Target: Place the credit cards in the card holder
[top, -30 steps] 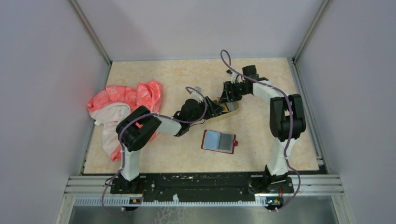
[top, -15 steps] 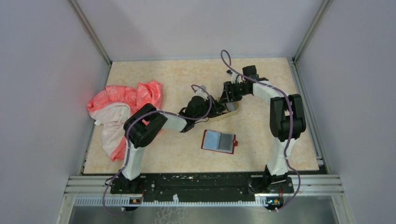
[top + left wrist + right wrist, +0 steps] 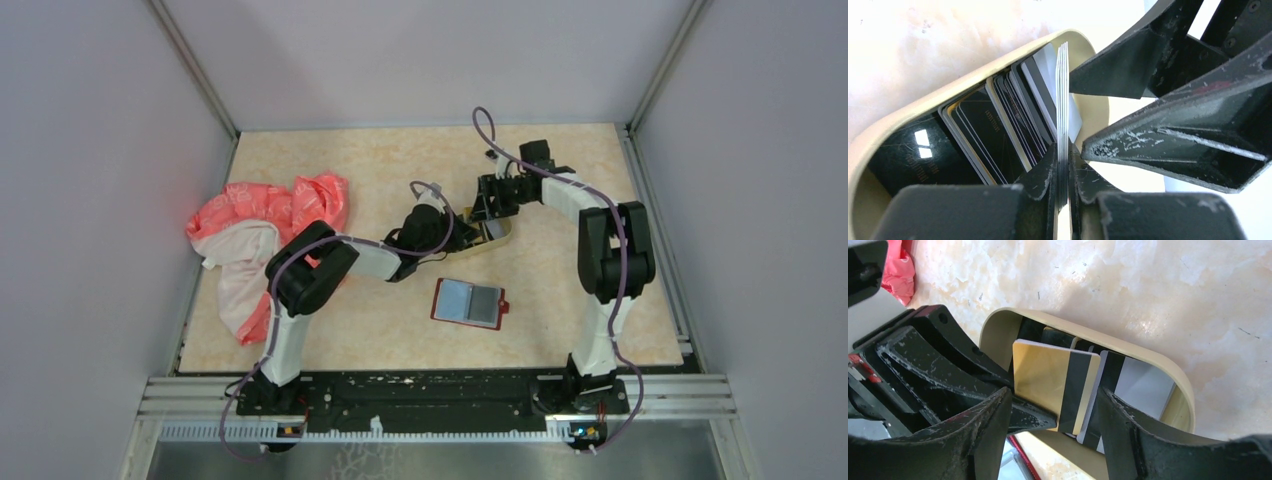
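Note:
Several credit cards stand on edge in an oval tan tray. My left gripper is shut on a thin stack of these cards, seen edge-on. In the right wrist view the front card of that stack is gold with a black stripe. My right gripper is open and straddles the stack's two side edges, with a small gap on the right. The red card holder lies open on the table, nearer than the tray, with a pale card face showing in it.
A pink and white cloth lies crumpled at the left of the table. Both arms meet over the tray, their fingers close together. White walls enclose the table on three sides.
My left arm reached further into the tray and its jaws closed on the card stack. My right gripper's jaws widened a little. The card holder has not moved.

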Motion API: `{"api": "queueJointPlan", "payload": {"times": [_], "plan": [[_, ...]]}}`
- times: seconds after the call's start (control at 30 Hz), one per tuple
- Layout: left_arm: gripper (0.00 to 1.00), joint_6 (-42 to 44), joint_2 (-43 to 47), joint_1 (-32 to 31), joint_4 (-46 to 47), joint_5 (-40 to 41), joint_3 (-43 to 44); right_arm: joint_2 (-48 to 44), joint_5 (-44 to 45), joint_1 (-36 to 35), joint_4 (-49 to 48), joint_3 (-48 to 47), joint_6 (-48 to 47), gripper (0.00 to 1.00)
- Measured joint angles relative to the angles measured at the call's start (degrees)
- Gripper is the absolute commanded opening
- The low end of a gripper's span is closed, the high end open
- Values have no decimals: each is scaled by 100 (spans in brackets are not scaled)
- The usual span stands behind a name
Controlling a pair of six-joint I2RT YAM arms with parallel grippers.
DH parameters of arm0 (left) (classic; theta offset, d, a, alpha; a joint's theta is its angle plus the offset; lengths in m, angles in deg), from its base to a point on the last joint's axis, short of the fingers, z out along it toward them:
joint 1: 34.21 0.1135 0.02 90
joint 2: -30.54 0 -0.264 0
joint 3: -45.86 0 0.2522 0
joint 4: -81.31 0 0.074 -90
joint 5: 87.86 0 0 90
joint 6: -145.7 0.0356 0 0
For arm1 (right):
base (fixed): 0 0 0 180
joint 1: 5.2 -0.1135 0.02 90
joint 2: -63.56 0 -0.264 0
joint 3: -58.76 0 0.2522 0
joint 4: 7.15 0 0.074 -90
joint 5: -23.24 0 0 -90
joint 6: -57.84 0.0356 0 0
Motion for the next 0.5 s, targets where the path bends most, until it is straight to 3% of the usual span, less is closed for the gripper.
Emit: {"api": "queueJointPlan", "payload": {"times": [0.5], "plan": [[15,-262,2,61,-81,-90,7,-356,-66,177,42,0,-83,66]]}}
